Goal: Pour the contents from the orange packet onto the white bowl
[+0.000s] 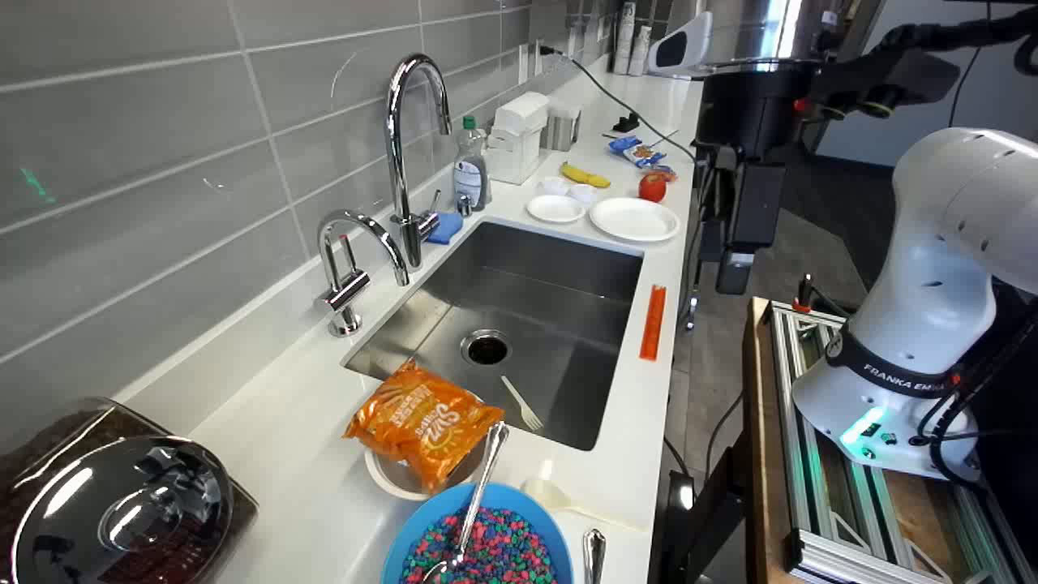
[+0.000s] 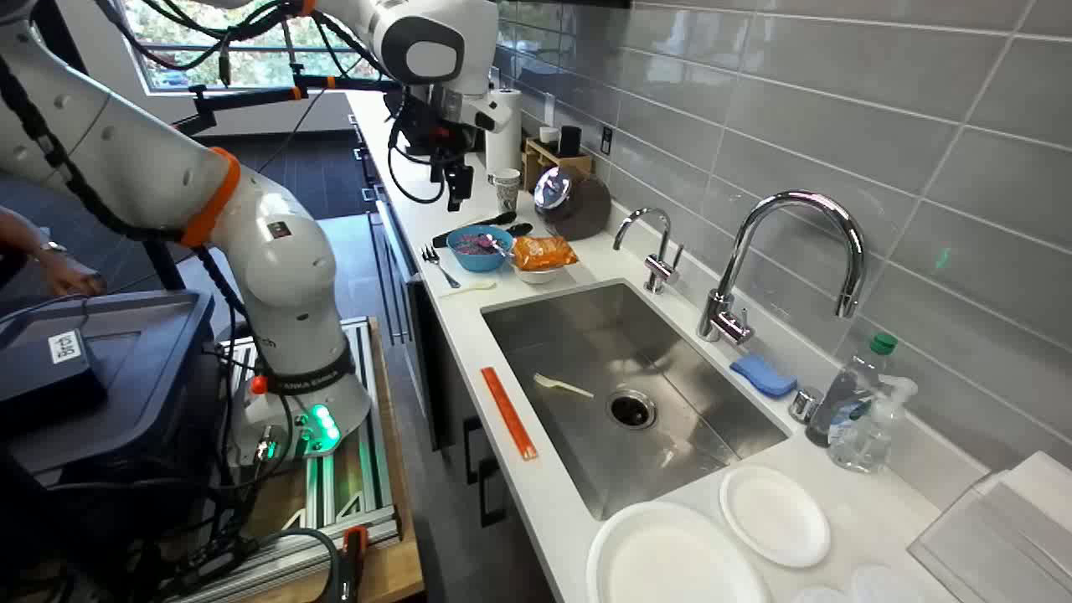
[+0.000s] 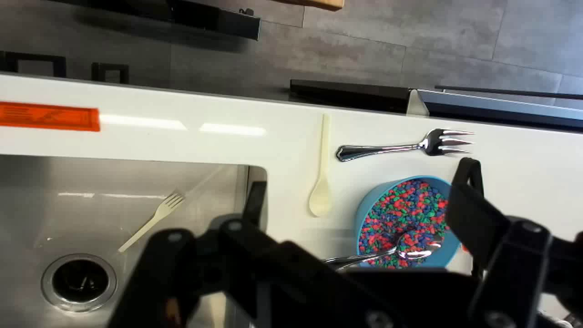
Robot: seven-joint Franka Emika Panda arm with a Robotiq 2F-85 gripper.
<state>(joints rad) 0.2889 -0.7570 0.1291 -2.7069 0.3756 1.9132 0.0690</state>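
The orange packet [image 1: 426, 418] is a crinkly bag with white and yellowish print. It lies tilted across the top of the white bowl [image 1: 388, 474], covering most of it. In an exterior view, the packet [image 2: 543, 251] rests on the white bowl [image 2: 538, 275] beside the sink. My gripper [image 2: 457, 188] hangs in the air above the counter, on the blue bowl's side and apart from the packet. It also shows in an exterior view [image 1: 730, 264]. In the wrist view, the gripper [image 3: 364, 184] is wide open with nothing between its fingers. The packet and white bowl are not recognisable there.
A blue bowl [image 2: 479, 261] of colourful bits with a metal spoon touches the white bowl's side. A metal fork [image 3: 401, 146] and pale plastic spoon [image 3: 321, 196] lie near it. The sink [image 1: 551, 324] holds a plastic fork. Two taps [image 1: 401, 146] rise behind the sink.
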